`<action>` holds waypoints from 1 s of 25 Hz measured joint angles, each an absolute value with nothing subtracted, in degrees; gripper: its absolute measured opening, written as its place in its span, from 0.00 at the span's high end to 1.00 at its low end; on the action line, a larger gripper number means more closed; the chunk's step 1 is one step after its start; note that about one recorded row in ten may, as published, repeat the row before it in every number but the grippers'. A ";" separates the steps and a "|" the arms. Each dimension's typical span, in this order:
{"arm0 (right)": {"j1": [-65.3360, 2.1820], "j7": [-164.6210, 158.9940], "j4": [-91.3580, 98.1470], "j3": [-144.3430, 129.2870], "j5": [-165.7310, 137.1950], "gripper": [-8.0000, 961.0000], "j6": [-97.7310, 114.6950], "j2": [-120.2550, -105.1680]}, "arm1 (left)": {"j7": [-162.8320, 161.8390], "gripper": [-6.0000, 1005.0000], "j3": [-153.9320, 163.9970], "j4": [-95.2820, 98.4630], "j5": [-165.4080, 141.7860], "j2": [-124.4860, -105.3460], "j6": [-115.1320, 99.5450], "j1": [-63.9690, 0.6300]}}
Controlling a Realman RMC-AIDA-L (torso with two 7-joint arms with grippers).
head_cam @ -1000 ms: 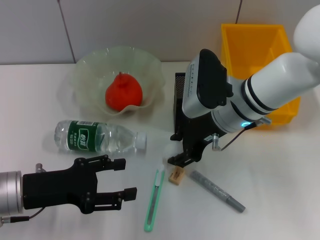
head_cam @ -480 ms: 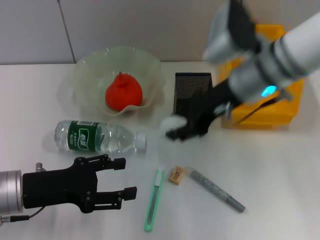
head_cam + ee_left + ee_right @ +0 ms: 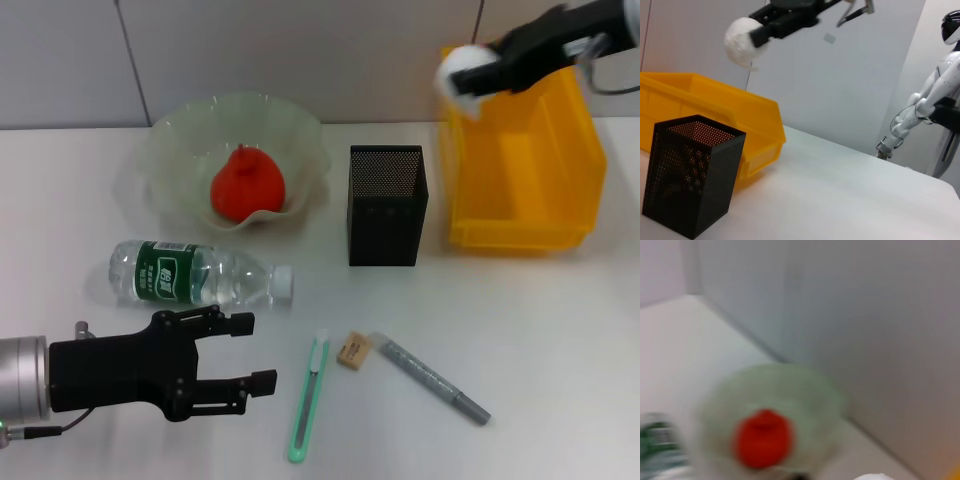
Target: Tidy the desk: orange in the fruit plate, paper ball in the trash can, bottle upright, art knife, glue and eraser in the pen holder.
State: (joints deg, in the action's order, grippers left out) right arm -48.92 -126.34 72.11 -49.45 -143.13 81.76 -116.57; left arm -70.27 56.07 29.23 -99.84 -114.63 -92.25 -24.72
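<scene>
Head view: the paper ball (image 3: 462, 68) is pinched in the right gripper (image 3: 478, 74) at the far right, above the far left corner of the yellow trash can (image 3: 525, 235). For the drop to be done well, the ball should be carried further over the open bin, clear of the rim, before the fingers are parted; released at the corner, it could roll off onto the desk. The left gripper (image 3: 232, 358) is held with fingers spread at the near left, just near of the lying bottle (image 3: 200, 274). The orange (image 3: 247, 184) is already in the fruit plate (image 3: 170, 135). The art knife (image 3: 309, 398), eraser (image 3: 352, 350) and glue (image 3: 432, 380) lie on the desk, near of the pen holder (image 3: 387, 205).

In the left wrist view the ball (image 3: 744, 41) is seen from the side, well above the bin's (image 3: 715, 107) rim, with the holder (image 3: 690, 180) in front; that height cannot be judged from the head view. The small items are shown only from the head. In the right wrist view the orange (image 3: 763, 437) in the plate (image 3: 805, 390) is shown, and only a white sliver, probably the ball (image 3: 875, 476).
</scene>
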 joint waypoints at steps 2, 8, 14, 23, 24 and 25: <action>-48.76 -127.85 70.68 -49.44 -146.64 0.50 78.00 -116.53 | -70.40 0.20 56.08 29.37 -99.84 -114.64 -92.22 -24.80; -49.04 -128.85 63.74 -49.72 -151.28 0.49 70.24 -116.45 | -70.54 0.20 56.07 29.21 -99.83 -114.77 -92.19 -24.99; -48.78 -128.88 62.46 -49.83 -151.78 0.48 66.88 -116.58 | -70.61 0.20 55.98 29.12 -99.53 -114.65 -92.19 -24.97; -48.64 -128.88 61.99 -49.79 -151.79 0.21 65.53 -116.76 | -70.67 0.20 55.98 29.28 -99.50 -114.61 -92.19 -24.96; -48.52 -128.87 61.90 -49.53 -151.37 0.20 64.81 -116.89 | -70.67 0.20 55.98 29.32 -99.47 -114.60 -92.19 -24.96; -48.52 -128.87 61.90 -49.53 -151.37 0.20 64.81 -116.89 | -70.67 0.20 55.98 29.32 -99.47 -114.60 -92.19 -24.96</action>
State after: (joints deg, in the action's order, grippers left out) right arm -48.52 -128.88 61.90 -49.53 -151.37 64.81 -116.89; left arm -70.67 55.98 29.32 -99.47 -114.60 -92.19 -24.96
